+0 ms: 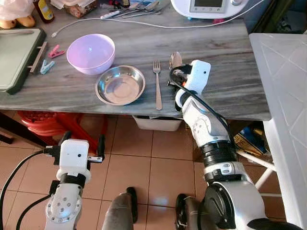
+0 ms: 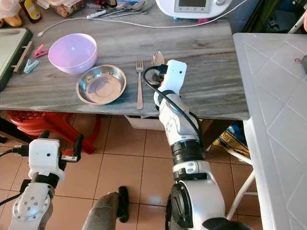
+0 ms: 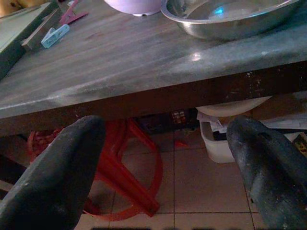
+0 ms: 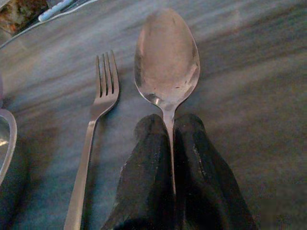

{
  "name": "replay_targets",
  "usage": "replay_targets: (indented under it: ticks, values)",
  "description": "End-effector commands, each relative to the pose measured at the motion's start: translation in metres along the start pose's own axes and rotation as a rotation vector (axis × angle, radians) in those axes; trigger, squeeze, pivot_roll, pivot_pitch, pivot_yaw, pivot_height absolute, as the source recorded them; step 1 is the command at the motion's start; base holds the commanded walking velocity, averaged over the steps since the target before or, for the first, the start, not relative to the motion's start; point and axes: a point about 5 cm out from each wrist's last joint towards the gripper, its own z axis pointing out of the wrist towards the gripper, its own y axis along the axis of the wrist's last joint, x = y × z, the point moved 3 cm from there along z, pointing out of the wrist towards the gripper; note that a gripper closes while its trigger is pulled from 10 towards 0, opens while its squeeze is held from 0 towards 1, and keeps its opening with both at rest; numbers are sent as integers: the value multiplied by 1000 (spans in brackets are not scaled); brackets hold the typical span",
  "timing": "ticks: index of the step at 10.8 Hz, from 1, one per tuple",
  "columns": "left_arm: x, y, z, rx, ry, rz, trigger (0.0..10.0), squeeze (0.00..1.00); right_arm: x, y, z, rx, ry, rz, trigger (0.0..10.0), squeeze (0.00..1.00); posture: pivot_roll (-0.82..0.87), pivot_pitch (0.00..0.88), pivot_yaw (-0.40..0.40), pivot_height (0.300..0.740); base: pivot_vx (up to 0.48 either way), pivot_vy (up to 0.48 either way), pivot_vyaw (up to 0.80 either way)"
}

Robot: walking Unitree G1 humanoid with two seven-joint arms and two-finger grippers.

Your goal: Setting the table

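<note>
Spoon (image 4: 167, 57) lies on grey table (image 1: 230, 52), just beside fork (image 1: 157, 82), bowl facing up. Likely light, rigid, slick metal; thin handle best pinched near neck. Right gripper (image 4: 171, 143) clamped on spoon handle, arm reaching over table edge. Left gripper (image 3: 165, 165) spread wide, below table edge, idle.

The grey wood-grain surface (image 1: 220, 52) carries a steel bowl (image 1: 120, 85) close to its front edge, with a pink bowl (image 1: 90, 52) just behind it. A fork (image 1: 157, 84) lies beside the steel bowl, tines toward the back edge, and a spoon (image 4: 166, 60) lies just beside the fork. Toward the left edge sit a green tray (image 1: 17, 57) and two clothes pegs (image 1: 50, 58); a white cable (image 1: 158, 25) and a white appliance (image 1: 208, 7) sit along the back
</note>
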Motion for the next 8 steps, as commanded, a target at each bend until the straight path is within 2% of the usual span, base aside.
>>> replay_targets:
  ticks: [1, 3, 4, 5, 8]
  values:
    - [1, -1, -2, 12, -6, 2, 10000, 0, -13, -40, -5, 153, -52, 29, 10000, 0, 124, 293, 73, 740, 0, 0, 0]
    - [0, -1, -1, 11, -10, 4, 10000, 0, -13, -46, -7, 175, -52, 21, 10000, 0, 123, 292, 71, 740, 0, 0, 0]
    - [-1, -1, -1, 10, -12, 3, 10000, 0, -12, -47, -8, 183, -47, 30, 10000, 118, 123, 291, 71, 740, 0, 0, 0]
    - [-2, -2, 0, 11, -13, 1, 10000, 0, -13, -49, -9, 188, -56, 18, 10000, 1000, 121, 291, 69, 740, 0, 0, 0]
    - [-2, -2, 1, 11, -9, 0, 10000, 0, -20, -51, -8, 195, -47, 7, 10000, 1000, 119, 285, 66, 740, 0, 0, 0]
